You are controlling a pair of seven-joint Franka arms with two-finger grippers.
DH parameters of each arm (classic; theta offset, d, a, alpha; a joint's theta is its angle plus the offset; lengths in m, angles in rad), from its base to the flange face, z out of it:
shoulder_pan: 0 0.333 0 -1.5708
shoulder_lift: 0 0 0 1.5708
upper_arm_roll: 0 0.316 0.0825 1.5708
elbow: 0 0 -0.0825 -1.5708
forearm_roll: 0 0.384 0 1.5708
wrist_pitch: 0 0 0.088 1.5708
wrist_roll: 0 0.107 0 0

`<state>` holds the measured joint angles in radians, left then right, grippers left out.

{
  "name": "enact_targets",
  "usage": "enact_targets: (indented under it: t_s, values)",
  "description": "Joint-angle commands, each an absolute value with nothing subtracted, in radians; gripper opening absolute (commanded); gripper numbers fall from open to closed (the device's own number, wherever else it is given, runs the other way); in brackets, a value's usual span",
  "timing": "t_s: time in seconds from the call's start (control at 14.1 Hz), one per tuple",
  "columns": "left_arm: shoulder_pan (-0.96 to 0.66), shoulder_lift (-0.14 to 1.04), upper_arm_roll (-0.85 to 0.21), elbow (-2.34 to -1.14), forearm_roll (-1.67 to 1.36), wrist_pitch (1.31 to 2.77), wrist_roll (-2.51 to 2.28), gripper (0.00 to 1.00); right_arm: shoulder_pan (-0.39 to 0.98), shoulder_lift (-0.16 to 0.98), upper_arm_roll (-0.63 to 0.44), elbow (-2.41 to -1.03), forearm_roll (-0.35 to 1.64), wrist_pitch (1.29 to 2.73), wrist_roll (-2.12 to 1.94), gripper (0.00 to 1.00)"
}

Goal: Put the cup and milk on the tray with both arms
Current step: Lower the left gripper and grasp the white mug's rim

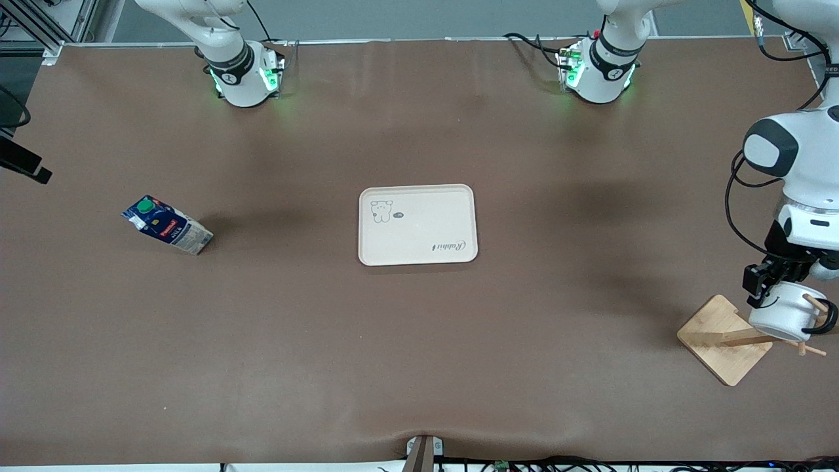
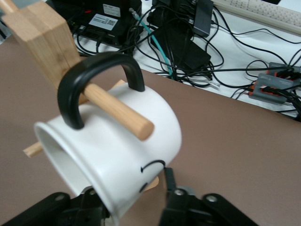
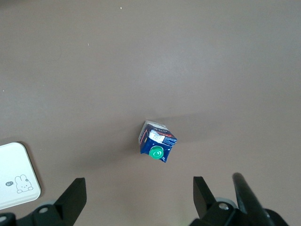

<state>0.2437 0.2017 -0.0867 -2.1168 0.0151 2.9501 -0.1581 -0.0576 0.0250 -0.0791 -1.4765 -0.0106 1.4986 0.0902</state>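
The white cup (image 1: 783,313) with its black handle (image 2: 96,70) hangs on a wooden peg (image 2: 120,113) of a rack at the left arm's end of the table. My left gripper (image 1: 763,288) is closing on the cup's wall at the rim (image 2: 136,188). One finger (image 2: 169,181) touches the outside by the drawn smile; the other is hidden by the cup. The milk (image 1: 167,226) stands upright toward the right arm's end. My right gripper (image 3: 140,188) hangs open high over the table beside the milk (image 3: 157,141). The cream tray (image 1: 417,224) lies mid-table, nothing on it.
The rack's square wooden base (image 1: 718,334) sits near the table's corner, and its post (image 2: 44,37) rises beside the cup. Cables and electronics (image 2: 178,33) lie off the table edge past the rack. A tray corner (image 3: 16,176) shows in the right wrist view.
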Motion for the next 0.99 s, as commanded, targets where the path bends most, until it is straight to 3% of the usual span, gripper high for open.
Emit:
enact_targets:
  t_s: [0.0, 0.07, 0.57, 0.92]
  values:
    - [0.242, 0.204, -0.11, -2.102, 0.02, 2.961, -0.147, 0.06, -0.071, 0.04, -0.075, -1.454, 0.002, 1.493, 0.095, 1.0]
    - [0.242, 0.203, -0.124, -2.1, 0.02, 2.961, -0.147, 0.0, -0.071, 0.04, -0.075, -1.454, 0.002, 1.493, 0.095, 1.0]
    - [0.244, 0.161, -0.19, -2.095, 0.02, 2.945, -0.146, 0.0, -0.066, 0.041, -0.075, -1.454, -0.006, 1.493, 0.095, 1.0]
    - [0.242, 0.095, -0.239, -2.085, 0.018, 2.766, -0.178, 0.0, -0.064, 0.048, -0.075, -1.454, -0.008, 1.493, 0.095, 1.0]
